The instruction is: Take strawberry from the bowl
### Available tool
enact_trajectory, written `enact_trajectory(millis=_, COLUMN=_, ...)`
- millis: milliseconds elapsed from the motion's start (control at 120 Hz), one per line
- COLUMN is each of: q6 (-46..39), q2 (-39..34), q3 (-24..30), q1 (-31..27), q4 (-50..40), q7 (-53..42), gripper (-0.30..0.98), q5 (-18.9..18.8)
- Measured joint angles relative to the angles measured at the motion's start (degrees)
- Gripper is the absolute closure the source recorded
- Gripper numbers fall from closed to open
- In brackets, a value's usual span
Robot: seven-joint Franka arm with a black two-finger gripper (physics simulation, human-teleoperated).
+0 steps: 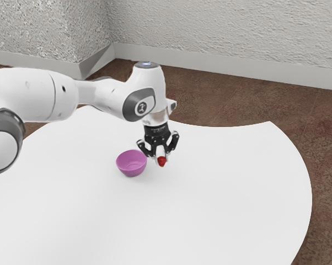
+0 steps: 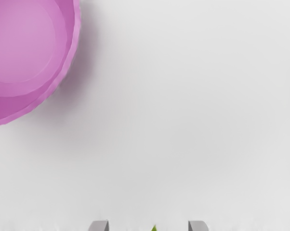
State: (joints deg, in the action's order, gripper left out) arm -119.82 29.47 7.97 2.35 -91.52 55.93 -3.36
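Note:
The black gripper [image 1: 161, 155] is a short way toward the exterior view's right from the magenta bowl [image 1: 132, 164], outside its rim. Its fingers are shut on the red strawberry [image 1: 162, 162], which shows at their tips. In the wrist view, a green leaf tip of the strawberry [image 2: 154, 228] pokes up between the two grey fingertips of the gripper [image 2: 149, 226]. The inside of the bowl [image 2: 22, 43] that can be seen there holds nothing. Whether the strawberry touches the table I cannot tell.
The white table [image 1: 226, 187] has a curved edge, with brown floor [image 1: 320, 138] beyond it. A textured wall [image 1: 226, 33] rises behind. The arm comes in from the exterior view's left, above the table.

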Motion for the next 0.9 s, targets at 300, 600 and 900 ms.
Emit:
enact_trajectory(millis=300, q6=-0.04, q2=3.27, q3=0.56, q1=7.93, q4=1.63, q7=1.78, gripper=0.52, q5=0.32)
enact_trajectory(millis=600, q6=2.27, q2=0.71, q3=1.24, q1=7.88, q4=0.74, q7=2.66, gripper=0.13, q5=0.0)
enact_trajectory(millis=900, q6=24.62, q2=-27.97, q3=-6.24, q1=-4.54, q4=0.6, q7=-17.55, gripper=0.03, q5=-0.28)
